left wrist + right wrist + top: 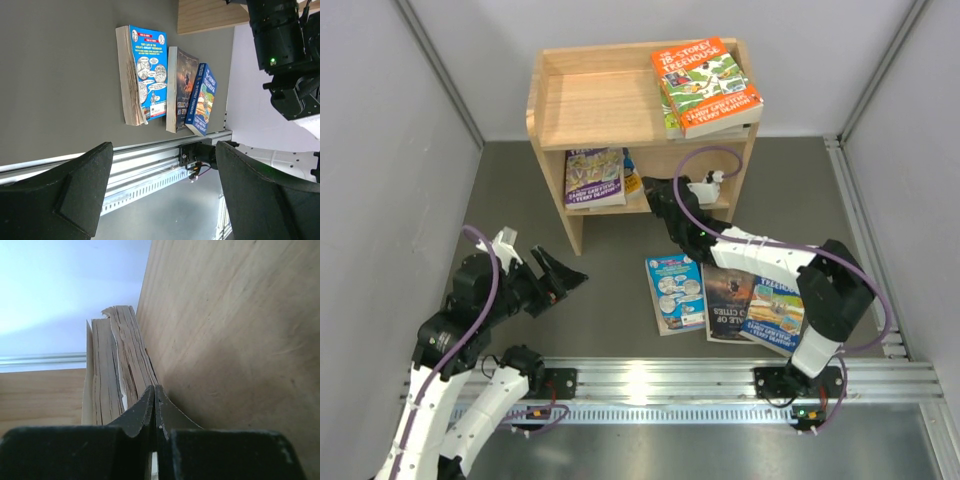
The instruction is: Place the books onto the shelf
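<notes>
Right gripper point(154, 390) was shut, its jaws pressed together with nothing visible between them; it stood deep inside the lower tier of the shelf point(590, 105), its tips just beside two page blocks point(117, 370) that leaned against a wooden panel point(225, 340). Left gripper point(563, 280) was wide and held nothing; it hovered over the desk point(610, 320) at the left, well apart from every book.

On the desk, the shelf stood at the far side. On its top, at the right end, lay a stack point(708, 85) with an orange cover uppermost; in the lower tier a purple book point(594, 176) rested at the left. Near the arms a blue book point(675, 292), a dark book point(727, 300) and a Treehouse book point(775, 315) lay flat, side by side and touching.

I judged several risks. The right arm reached far into the tier, so a careless retreat could knock the shelf and make the stack slide, because it overhung the right edge. The shut jaws could also bend the loose pages beside them. The flat books were thick, and a finger could catch only a cover.

Counted: one shelf with two tiers; two arms and two grippers; three books on the desk. The stack had at least two books, the exact number hidden; the lower tier had the purple book and at least one more.
</notes>
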`<state>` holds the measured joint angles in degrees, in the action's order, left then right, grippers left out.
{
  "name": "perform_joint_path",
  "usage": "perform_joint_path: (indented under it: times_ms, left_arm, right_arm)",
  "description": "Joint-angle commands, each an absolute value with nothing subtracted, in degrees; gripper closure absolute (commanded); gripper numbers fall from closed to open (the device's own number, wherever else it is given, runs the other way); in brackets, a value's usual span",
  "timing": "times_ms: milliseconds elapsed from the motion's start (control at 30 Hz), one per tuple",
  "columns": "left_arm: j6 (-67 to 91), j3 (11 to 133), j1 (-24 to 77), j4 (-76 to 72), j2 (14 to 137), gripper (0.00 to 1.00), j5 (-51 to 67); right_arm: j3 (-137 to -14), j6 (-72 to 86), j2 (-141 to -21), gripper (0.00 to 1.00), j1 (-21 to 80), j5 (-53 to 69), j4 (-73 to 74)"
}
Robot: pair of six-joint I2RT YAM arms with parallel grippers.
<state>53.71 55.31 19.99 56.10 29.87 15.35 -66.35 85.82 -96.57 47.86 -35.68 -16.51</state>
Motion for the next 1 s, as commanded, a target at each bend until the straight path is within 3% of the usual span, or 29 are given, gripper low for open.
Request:
perform_joint_path:
  times_ms: [0, 267, 700, 967]
  left_arm:
    - [54.1, 54.9, 20.1, 56.2, 28.9, 0.12, 15.3]
    - [54.4, 53.0, 20.1, 55.2, 28.1, 0.12, 14.7]
    - [56.0, 54.5, 20.2, 55.9, 27.5, 0.12, 14.1]
    - [55.7, 53.7, 20.1, 55.1, 27.4, 0.12, 13.2]
  right_arm:
    - [-69.1, 86.0, -98.5, 1.0, 48.4, -33.7, -16.0]
    - [-63.0, 84.6, -94.7, 1.0, 52.4, -29.1, -15.1]
    - [-71.1, 81.2, -102.5, 1.0, 54.6, -23.2, -17.9]
    - [-63.6, 76.4, -90.9, 1.0, 53.6, -25.1, -12.8]
